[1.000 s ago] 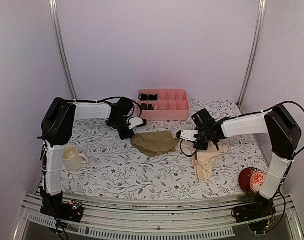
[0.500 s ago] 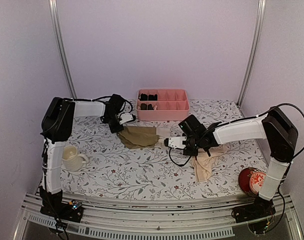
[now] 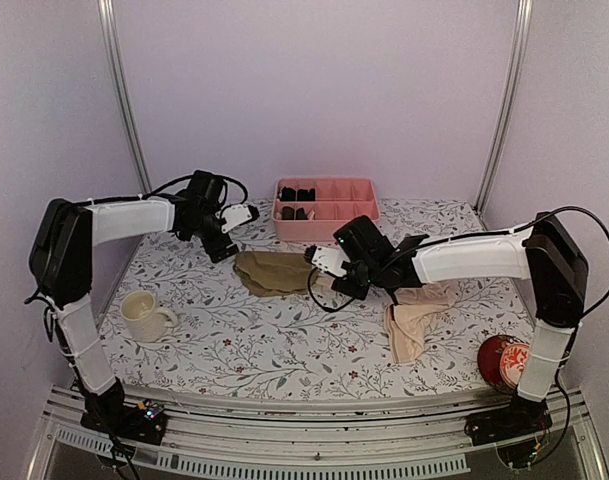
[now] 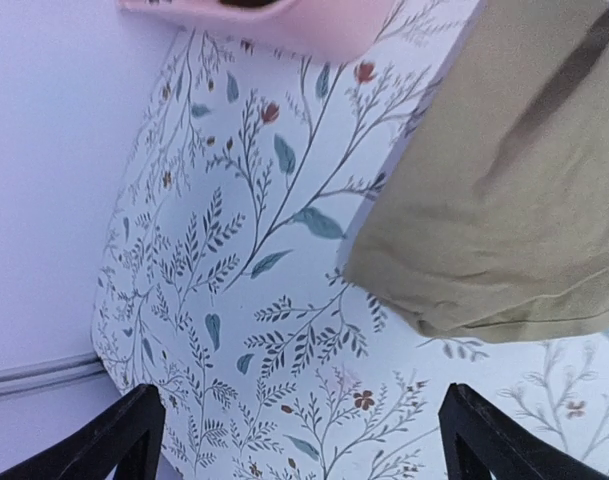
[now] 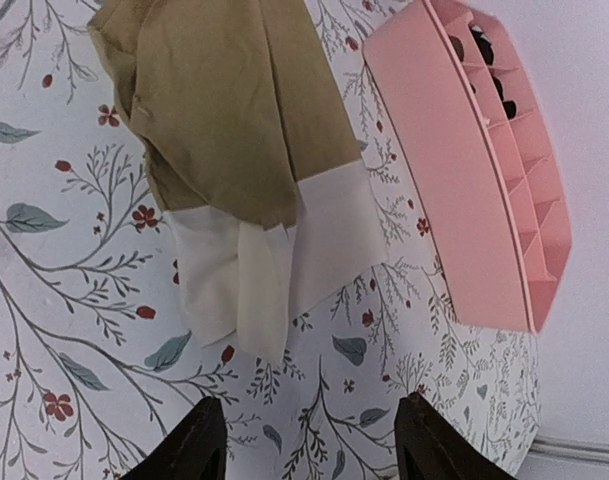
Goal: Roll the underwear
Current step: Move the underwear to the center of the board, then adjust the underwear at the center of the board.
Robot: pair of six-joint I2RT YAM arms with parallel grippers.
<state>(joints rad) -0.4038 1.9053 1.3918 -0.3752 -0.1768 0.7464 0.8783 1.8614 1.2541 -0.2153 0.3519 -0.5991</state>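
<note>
The olive-brown underwear (image 3: 274,272) lies flat on the flowered table, in front of the pink tray. Its olive part (image 5: 224,110) and its cream-white part (image 5: 254,270) show in the right wrist view, its edge (image 4: 504,200) in the left wrist view. My left gripper (image 3: 234,218) hangs open to the back left of it, its fingertips (image 4: 124,440) over bare cloth. At the garment's right end my right gripper (image 3: 324,262) is open, just clear of the cream part, holding nothing. The pale peach underwear (image 3: 414,322) lies crumpled at the right, under the right arm.
A pink compartment tray (image 3: 356,228) with small black bundles stands at the back centre, and its wall (image 5: 474,170) is close to my right gripper. A cream mug (image 3: 144,315) sits at the front left. A red patterned round object (image 3: 506,362) sits at the front right.
Both grippers carried the olive underwear left and toward the tray, then opened and let it go. The left arm has pulled away to the back left.
</note>
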